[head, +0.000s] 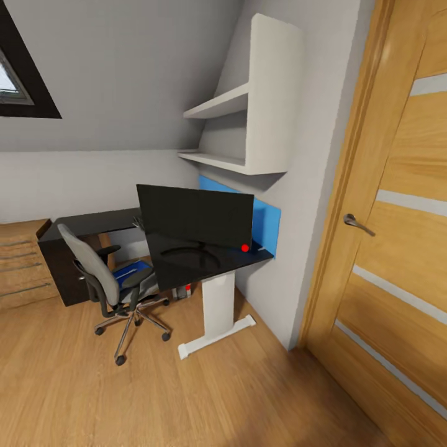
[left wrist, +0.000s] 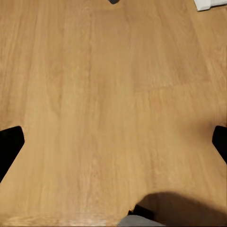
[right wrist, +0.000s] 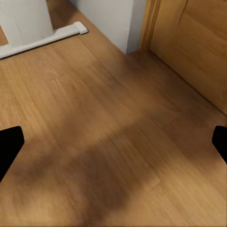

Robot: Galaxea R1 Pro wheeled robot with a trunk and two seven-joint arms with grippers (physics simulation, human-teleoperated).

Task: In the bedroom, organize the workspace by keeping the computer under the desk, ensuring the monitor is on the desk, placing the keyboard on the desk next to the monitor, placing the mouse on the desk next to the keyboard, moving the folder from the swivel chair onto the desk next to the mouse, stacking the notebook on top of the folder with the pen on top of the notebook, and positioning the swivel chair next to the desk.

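In the bedroom, the wide black monitor (head: 195,217) stands on the glossy black desk (head: 186,273), its red dot toward the door side. The grey swivel chair (head: 102,276) sits by the desk's front edge, with the blue folder (head: 131,270) flat on its seat. The computer is under the desk, and the keyboard is mostly hidden behind the monitor; mouse, notebook and pen are hidden or out of view. My left gripper (left wrist: 113,144) hangs open over bare wood floor, black fingertips (left wrist: 9,146) wide apart. The right gripper (right wrist: 113,144) is open too, above the floor near the desk's white foot (right wrist: 42,38).
A wooden dresser (head: 22,261) stands left of the desk. The wooden door (head: 397,248) fills the right side, beside a wall corner (head: 292,248). White shelves (head: 248,124) and a blue wall panel (head: 267,223) sit above the desk. The desk's white leg (head: 217,310) stands on open floor.
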